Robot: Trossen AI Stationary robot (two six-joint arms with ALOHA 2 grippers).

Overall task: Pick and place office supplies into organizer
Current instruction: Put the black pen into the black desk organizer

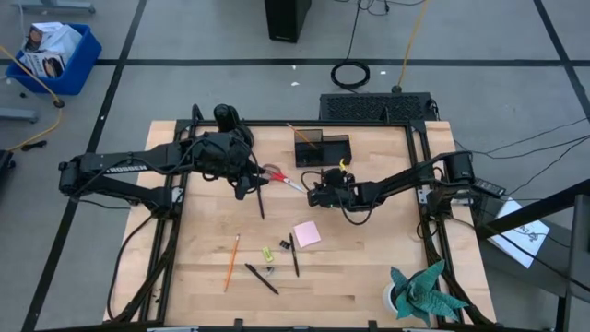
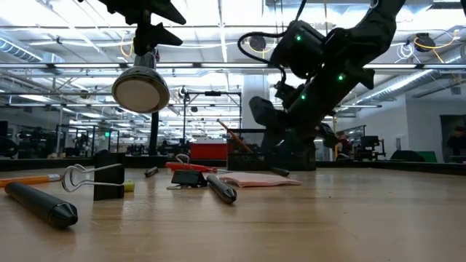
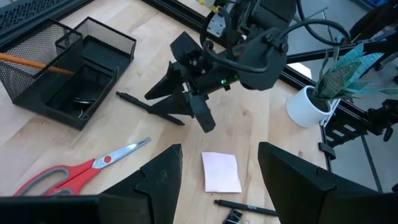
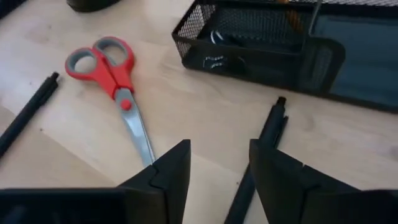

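Note:
My right gripper [image 4: 219, 171] is open and low over the table, just in front of the black mesh organizer [image 1: 323, 148]. A black pen [image 4: 268, 130] lies flat on the wood under it, close to one finger; whether it touches I cannot tell. The red-handled scissors [image 1: 281, 177] lie flat beside it. My left gripper [image 3: 219, 163] hangs open above the table with nothing between its fingers. A pencil [image 3: 31, 62] leans inside the organizer. On the near half of the table lie a pink sticky pad [image 1: 307, 233], black pens [image 1: 293, 255], an orange pencil [image 1: 231, 261] and small clips [image 1: 266, 252].
A teal paper plant in a white pot [image 1: 422, 293] stands at the near right corner. A rounded black object [image 1: 227, 116] sits at the far edge near my left arm. Another black pen [image 1: 261, 198] lies below my left gripper. The near middle holds scattered small items.

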